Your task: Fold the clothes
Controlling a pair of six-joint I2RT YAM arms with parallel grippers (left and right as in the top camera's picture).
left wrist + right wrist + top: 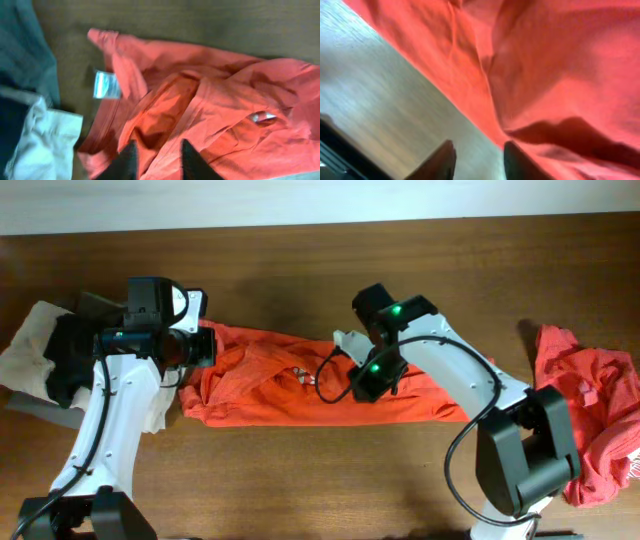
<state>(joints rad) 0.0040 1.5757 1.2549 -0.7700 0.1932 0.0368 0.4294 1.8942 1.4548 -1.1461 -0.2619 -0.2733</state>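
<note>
An orange-red garment (290,385) of the clothes lies bunched in a long strip across the middle of the wooden table. In the left wrist view it shows rumpled folds (210,100) and a white tag (106,84). My left gripper (205,347) hangs over the strip's left end, its fingers apart above the cloth (159,161) and holding nothing. My right gripper (368,385) is over the strip's middle near its front edge. In its wrist view the jaws (479,162) stand open over bare wood, the garment's edge (485,115) just beside one finger.
A second red garment (590,420) lies crumpled at the right edge of the table, beside the right arm's base. Pale cloths (30,345) lie at the far left, with a white one (40,135) next to the strip's left end.
</note>
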